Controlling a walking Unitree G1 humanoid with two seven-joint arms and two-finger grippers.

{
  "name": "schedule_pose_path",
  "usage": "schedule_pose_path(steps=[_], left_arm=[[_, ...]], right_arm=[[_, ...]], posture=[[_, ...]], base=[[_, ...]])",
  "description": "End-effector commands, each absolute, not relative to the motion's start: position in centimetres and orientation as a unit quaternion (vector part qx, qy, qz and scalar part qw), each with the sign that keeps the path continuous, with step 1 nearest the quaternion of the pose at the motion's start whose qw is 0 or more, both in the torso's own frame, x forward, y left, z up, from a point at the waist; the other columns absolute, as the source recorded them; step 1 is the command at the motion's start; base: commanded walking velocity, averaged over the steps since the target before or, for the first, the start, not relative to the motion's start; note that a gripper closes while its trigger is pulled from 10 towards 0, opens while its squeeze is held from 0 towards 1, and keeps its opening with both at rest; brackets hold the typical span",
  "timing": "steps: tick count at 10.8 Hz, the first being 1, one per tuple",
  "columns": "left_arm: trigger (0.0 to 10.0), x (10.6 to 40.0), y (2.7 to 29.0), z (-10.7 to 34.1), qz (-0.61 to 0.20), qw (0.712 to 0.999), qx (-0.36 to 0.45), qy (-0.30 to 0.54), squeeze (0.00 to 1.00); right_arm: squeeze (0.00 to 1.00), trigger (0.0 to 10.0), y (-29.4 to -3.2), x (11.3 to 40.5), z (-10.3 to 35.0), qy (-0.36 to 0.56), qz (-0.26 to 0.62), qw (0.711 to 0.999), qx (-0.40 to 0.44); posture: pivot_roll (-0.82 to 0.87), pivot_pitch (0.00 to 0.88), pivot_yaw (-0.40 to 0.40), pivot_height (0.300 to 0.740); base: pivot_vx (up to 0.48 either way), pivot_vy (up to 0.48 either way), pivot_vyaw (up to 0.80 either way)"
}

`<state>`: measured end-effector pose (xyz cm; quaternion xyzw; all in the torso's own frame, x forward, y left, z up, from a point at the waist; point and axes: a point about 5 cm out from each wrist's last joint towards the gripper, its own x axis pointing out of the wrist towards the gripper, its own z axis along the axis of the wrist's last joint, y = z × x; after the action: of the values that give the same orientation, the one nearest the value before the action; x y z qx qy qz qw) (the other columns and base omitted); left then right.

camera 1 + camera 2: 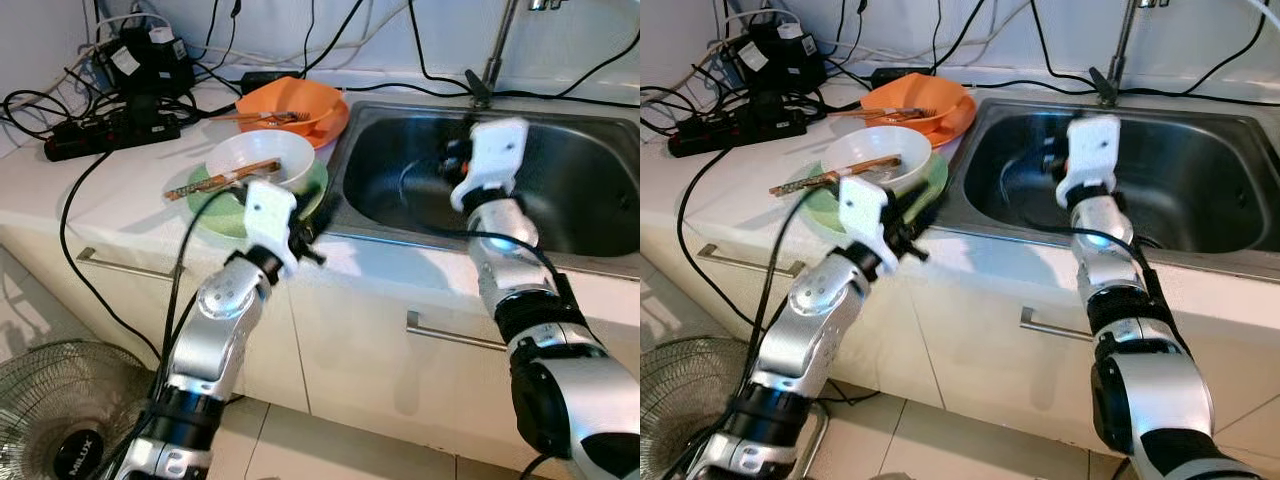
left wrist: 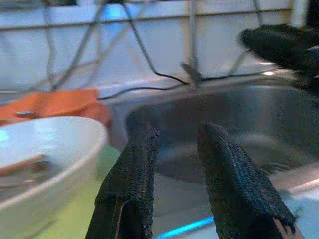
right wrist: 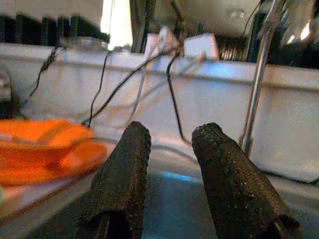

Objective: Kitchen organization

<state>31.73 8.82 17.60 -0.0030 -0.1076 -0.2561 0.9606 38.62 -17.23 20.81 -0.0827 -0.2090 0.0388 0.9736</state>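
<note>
The big steel sink (image 1: 590,215) sits on the right of the white counter (image 1: 130,190). The right gripper (image 3: 169,164) hangs over the sink, its claw a little open and holding nothing. On the left, a white bowl (image 1: 262,158) sits on a green plate (image 1: 225,215), just beside the sink. I think the bowl is hard, smooth and could break. A pinch on its near rim looks best. The left gripper (image 2: 174,164) is just beside that rim, claw a little open, empty. Brown chopsticks (image 1: 222,179) lie across the bowl and could slide off. Far behind is an orange bowl (image 1: 300,105) with a fork (image 1: 270,117). Black cables (image 1: 110,120) clutter the far left.
</note>
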Motion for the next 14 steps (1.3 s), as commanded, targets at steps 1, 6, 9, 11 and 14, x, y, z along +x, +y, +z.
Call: schedule_pose_path(steps=[1, 6, 9, 11, 14], left_arm=[[10.0, 32.2, 9.3, 18.2, -0.223, 0.966, 0.009, -0.128, 0.00], [10.0, 31.7, 10.4, 19.9, -0.143, 0.966, 0.022, -0.213, 0.00], [10.0, 31.8, 10.2, 20.0, -0.125, 0.966, 0.027, -0.223, 0.00], [10.0, 32.0, 10.2, 20.0, -0.120, 0.966, 0.031, -0.226, 0.00], [10.0, 31.9, 10.1, 20.0, -0.119, 0.966, 0.029, -0.228, 0.00]], right_arm=[[0.00, 10.0, -17.8, 38.1, 21.8, -0.247, 0.022, 0.966, -0.067], [0.00, 10.0, -19.7, 34.5, 23.2, -0.309, -0.008, 0.948, -0.071], [0.00, 10.0, -19.7, 33.4, 22.3, -0.282, -0.013, 0.957, -0.064], [0.00, 10.0, -19.4, 33.3, 22.0, -0.263, -0.013, 0.963, -0.051], [0.00, 10.0, -19.3, 33.2, 22.3, -0.265, -0.012, 0.962, -0.058]], posture=[[0.05, 0.000, 0.079, 0.740], [0.04, 0.000, 0.072, 0.740], [0.03, 0.000, 0.072, 0.740], [0.03, 0.000, 0.071, 0.740], [0.03, 0.000, 0.070, 0.740]], base=[[0.000, 0.000, 0.00], [0.000, 0.000, 0.00], [0.000, 0.000, 0.00], [0.000, -0.309, -0.35], [0.000, -0.403, -0.23]])
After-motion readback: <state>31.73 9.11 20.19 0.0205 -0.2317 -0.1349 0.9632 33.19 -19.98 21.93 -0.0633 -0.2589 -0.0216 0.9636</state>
